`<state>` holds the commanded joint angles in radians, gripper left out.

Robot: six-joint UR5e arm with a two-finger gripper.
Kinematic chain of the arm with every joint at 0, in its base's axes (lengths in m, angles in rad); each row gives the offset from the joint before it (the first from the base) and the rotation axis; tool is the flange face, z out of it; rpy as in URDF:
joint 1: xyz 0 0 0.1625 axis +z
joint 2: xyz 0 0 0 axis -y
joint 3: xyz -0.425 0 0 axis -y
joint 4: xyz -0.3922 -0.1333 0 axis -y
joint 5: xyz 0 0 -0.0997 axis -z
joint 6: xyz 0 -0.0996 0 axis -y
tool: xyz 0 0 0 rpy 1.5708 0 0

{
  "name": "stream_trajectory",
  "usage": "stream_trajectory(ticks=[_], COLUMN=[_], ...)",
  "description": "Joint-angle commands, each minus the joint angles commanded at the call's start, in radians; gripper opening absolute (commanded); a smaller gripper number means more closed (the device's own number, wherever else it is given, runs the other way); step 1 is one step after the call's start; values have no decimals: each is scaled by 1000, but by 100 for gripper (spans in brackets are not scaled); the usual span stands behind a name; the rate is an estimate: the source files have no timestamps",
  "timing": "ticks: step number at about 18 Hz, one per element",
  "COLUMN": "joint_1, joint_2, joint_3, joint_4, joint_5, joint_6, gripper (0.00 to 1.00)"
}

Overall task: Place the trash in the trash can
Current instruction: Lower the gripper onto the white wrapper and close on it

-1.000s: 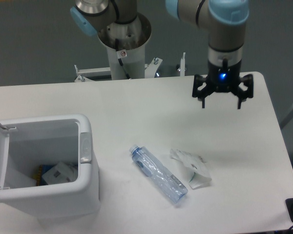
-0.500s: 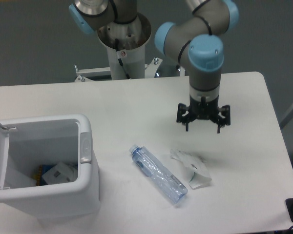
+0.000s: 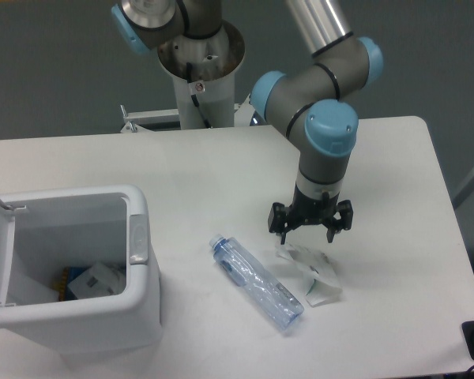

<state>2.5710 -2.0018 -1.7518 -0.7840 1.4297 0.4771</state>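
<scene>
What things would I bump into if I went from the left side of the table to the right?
Trash can → plastic bottle → paper wrapper. The open end effector hangs just above the wrapper, so it has no separate place in the order.

Bare table (image 3: 395, 181) is being left around the gripper (image 3: 309, 231); the bottle (image 3: 257, 281) is crowding the wrapper's (image 3: 312, 272) left side.

White table (image 3: 221, 170), rounded far-right corner; dark grey-green wall (image 3: 47, 71) behind; even light, soft shadows.
</scene>
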Motion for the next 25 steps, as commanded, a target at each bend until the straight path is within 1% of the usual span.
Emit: stream_trajectory(ticks=[4, 5, 6, 8, 12, 15, 16, 17, 19, 20, 21, 22, 23, 25], joint_1=[0, 0, -2, -2, -18, -25, -25, -25, -26, -32, -34, -34, -35, -35], joint_2=[-11, -17, -17, -25, -58, -68, -75, -78, -78, -77, -77, -74, -72, -71], joint_3=[9, 12, 11, 20, 58, 61, 61, 63, 63, 63, 63, 63, 63, 63], joint_4=[29, 31, 32, 32, 32, 32, 34, 34, 32, 32, 32, 32, 32, 31], joint_5=[5, 12, 34, 40, 41, 41, 41, 44, 69, 90, 92, 95, 110, 136], joint_6=[-32, -37, -47, -58, -87, -91, -89, -91, -106, -117, -115, -115, -117, -117], gripper=[99, 94, 86, 85, 85, 88, 85, 69, 26, 10, 9, 2, 0, 0])
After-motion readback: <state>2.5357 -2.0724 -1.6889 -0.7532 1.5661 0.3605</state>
